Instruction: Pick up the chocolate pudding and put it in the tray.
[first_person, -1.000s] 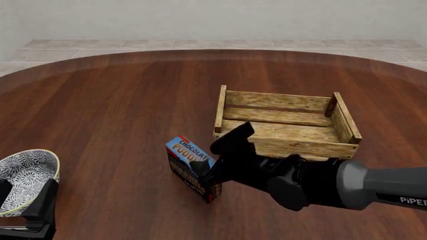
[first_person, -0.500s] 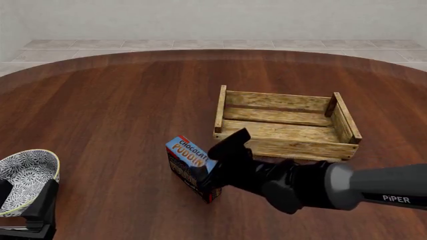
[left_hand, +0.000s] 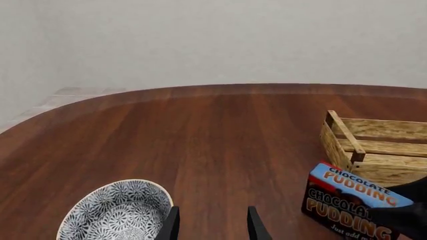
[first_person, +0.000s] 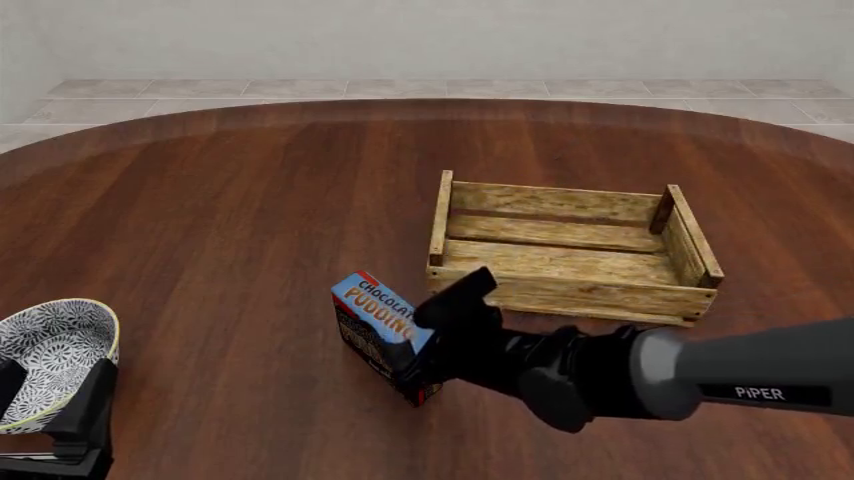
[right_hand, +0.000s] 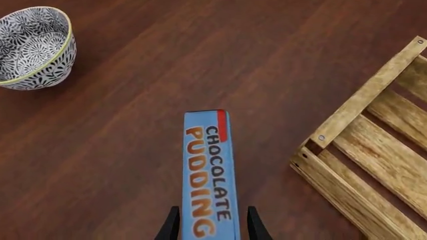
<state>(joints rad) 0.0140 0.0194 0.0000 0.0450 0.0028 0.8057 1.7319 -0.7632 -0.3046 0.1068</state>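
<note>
1. The patterned bowl (first_person: 51, 360) sits at the near left of the table, well apart from the chocolate pudding (first_person: 378, 330) and the tray (first_person: 571, 250). Bare wood lies between the carton and the tray; the tray's near left corner post is just beside the carton's far end, not touching it.
2. The chocolate pudding stands on its narrow edge on the table, near and to the left of the tray, blue face turned up.
3. The right gripper (right_hand: 212, 226) straddles the carton's near end: one of its fingers (right_hand: 171, 225) shows on each side of the blue face, close against it. Whether they press it yet, I cannot tell.
4. The left gripper (left_hand: 211, 225) hangs low at the near left beside the bowl, its fingers (left_hand: 170, 226) parted and holding nothing.
5. The table (first_person: 240, 230) is dark reddish wood with a rounded far edge; beyond it are pale floor tiles and a plain light wall.
</note>
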